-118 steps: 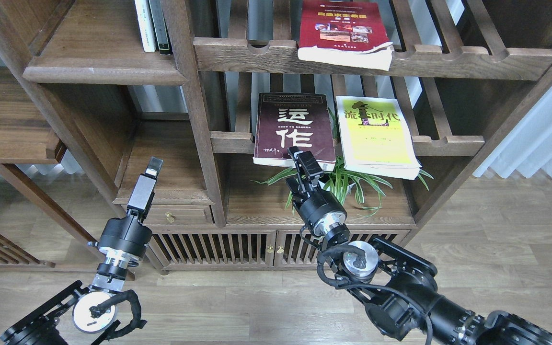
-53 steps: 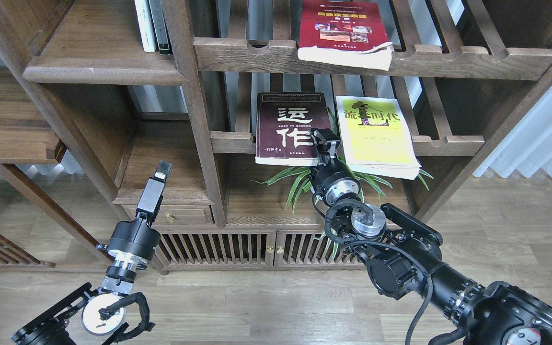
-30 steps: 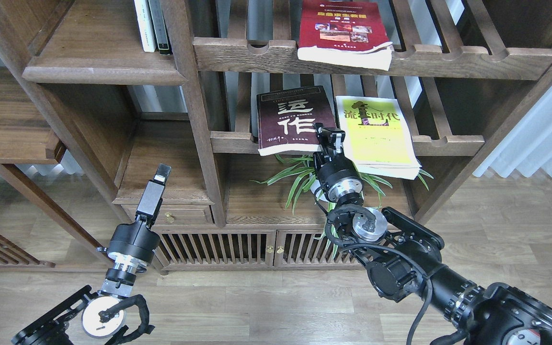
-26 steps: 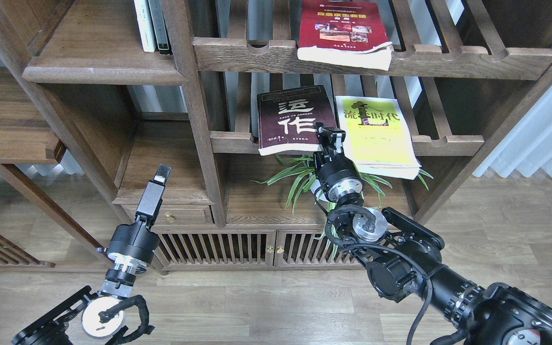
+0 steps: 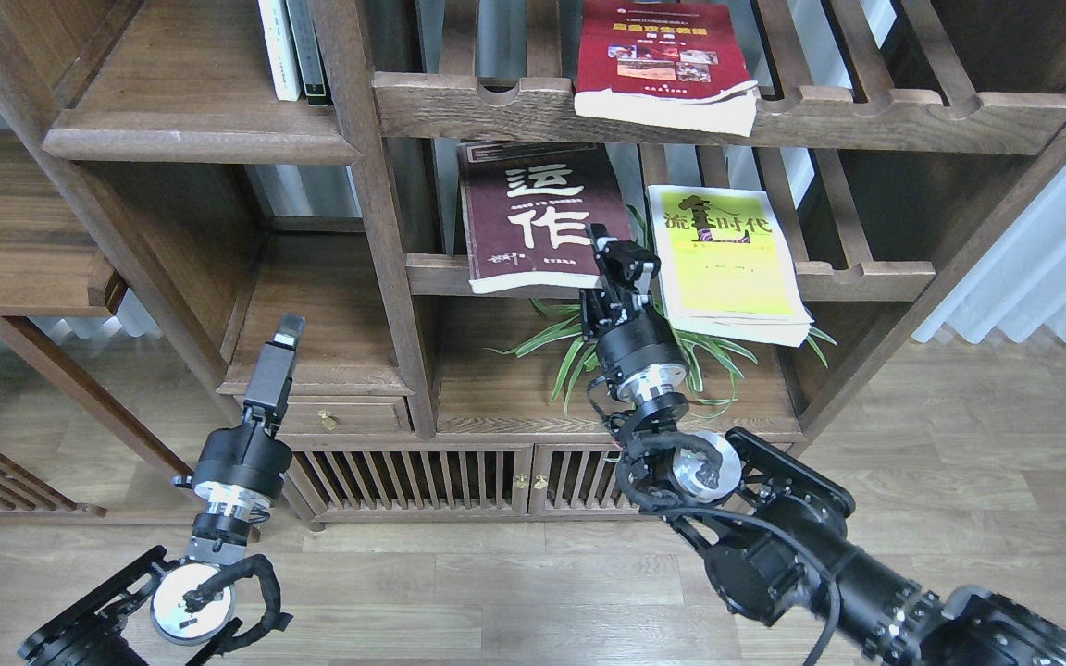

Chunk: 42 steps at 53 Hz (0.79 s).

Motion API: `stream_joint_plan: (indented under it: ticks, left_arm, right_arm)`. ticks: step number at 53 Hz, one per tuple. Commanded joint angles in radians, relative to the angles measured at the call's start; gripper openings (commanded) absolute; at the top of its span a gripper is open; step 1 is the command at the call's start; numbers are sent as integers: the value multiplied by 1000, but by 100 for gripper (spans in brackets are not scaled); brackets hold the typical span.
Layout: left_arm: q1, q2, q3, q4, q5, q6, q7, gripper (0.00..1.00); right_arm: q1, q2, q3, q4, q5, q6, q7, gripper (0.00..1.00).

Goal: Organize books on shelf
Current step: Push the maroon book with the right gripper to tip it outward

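The dark maroon book (image 5: 533, 217) with white characters is lifted and tilted over the middle slatted rack, its top edge under the upper rail. My right gripper (image 5: 619, 262) is at its lower right corner and looks shut on it. The yellow-green book (image 5: 727, 254) lies flat on the same rack to the right. The red book (image 5: 663, 60) lies on the upper slatted rack, overhanging its front rail. The solid shelf (image 5: 191, 139) is at the upper left. My left gripper (image 5: 285, 338) is low, in front of the small drawer unit, empty; its fingers show as one slab.
Slim white and dark-spined books (image 5: 294, 51) stand at the right end of the solid shelf. A thick upright post (image 5: 376, 203) separates the shelf from the racks. A green spider plant (image 5: 658, 347) sits under the middle rack, behind my right wrist. A slatted cabinet (image 5: 459, 476) stands below.
My right gripper has moved left and up with the maroon book. The book has risen, shifted left and tilted. My left gripper has dropped slightly and moved left.
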Motion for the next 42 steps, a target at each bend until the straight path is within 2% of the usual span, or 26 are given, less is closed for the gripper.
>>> stream_joint_plan:
  ticks: [1, 16, 26, 42]
  left_arm:
    - [2, -2, 0, -1, -22, 0, 0, 99]
    - [-1, 10, 17, -17, -102, 0, 0, 99]
    - [-1, 12, 19, -23, -108, 0, 0, 99]
    - [2, 75, 126, -79, -182, 0, 0, 88]
  right_arm:
    - [-44, -23, -3, 54, -33, 71, 0, 4]
    - [-143, -141, -11, 130, -79, 94, -3, 3]
    - [-223, -232, -17, 245, -90, 94, -3, 3]
    - [-364, -296, -22, 327, -226, 94, -4, 3]
